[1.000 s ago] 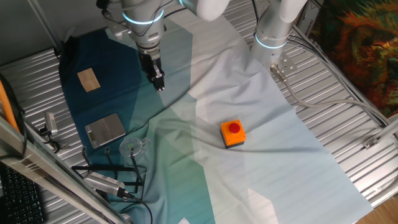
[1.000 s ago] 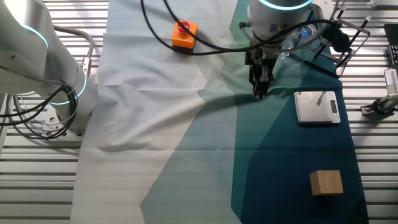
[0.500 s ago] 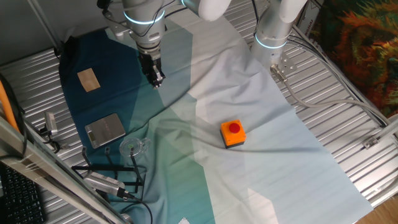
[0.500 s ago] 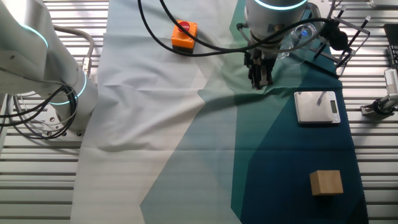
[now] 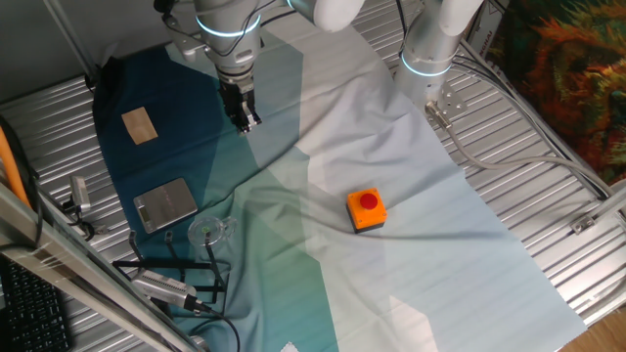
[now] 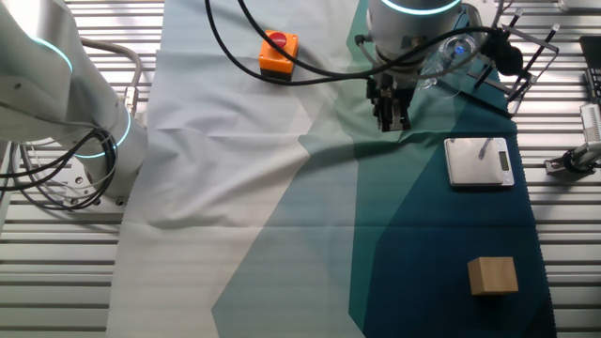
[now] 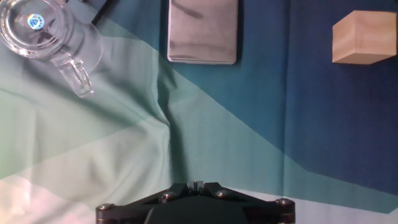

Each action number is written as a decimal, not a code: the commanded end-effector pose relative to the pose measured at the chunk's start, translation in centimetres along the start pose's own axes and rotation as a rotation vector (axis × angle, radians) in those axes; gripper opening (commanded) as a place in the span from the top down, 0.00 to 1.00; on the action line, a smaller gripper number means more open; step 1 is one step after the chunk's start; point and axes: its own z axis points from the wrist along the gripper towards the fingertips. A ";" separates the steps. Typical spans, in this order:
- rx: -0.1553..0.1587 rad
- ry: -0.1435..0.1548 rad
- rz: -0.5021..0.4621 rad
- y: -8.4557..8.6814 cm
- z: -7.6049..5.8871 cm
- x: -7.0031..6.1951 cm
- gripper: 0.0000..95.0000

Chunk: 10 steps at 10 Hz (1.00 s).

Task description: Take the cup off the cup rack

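The cup [image 5: 208,231] is a clear glass with a handle, resting at the edge of the black wire cup rack [image 5: 174,268] at the front left of the cloth. In the other fixed view the cup [image 6: 452,51] sits beside the rack [image 6: 522,56]. In the hand view the cup [image 7: 37,26] is at the top left, seen from above, with a rack rod [image 7: 101,5] next to it. My gripper [image 5: 247,122] hangs above the teal cloth, well apart from the cup, and holds nothing. It also shows in the other fixed view [image 6: 390,123] and in the hand view [image 7: 196,185], with its jaws together.
A flat grey metal square [image 5: 164,203] lies between my gripper and the rack. A wooden block [image 5: 140,124] sits on the dark cloth. An orange button box [image 5: 367,209] stands mid-cloth. A silver cylindrical tool [image 5: 161,289] with cables lies by the rack. A second arm [image 5: 430,39] stands behind.
My gripper has shut at about the same height above the cloth, staying empty. The cup and the rack have not moved.
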 end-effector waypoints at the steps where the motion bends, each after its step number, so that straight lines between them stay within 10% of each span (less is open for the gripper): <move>1: -0.009 -0.033 -0.051 0.1 0.1 -0.5 1.00; 6: -0.049 -0.049 -0.130 4.4 0.5 -4.2 1.00; 10: -0.050 -0.088 -0.278 5.4 0.8 -4.5 1.00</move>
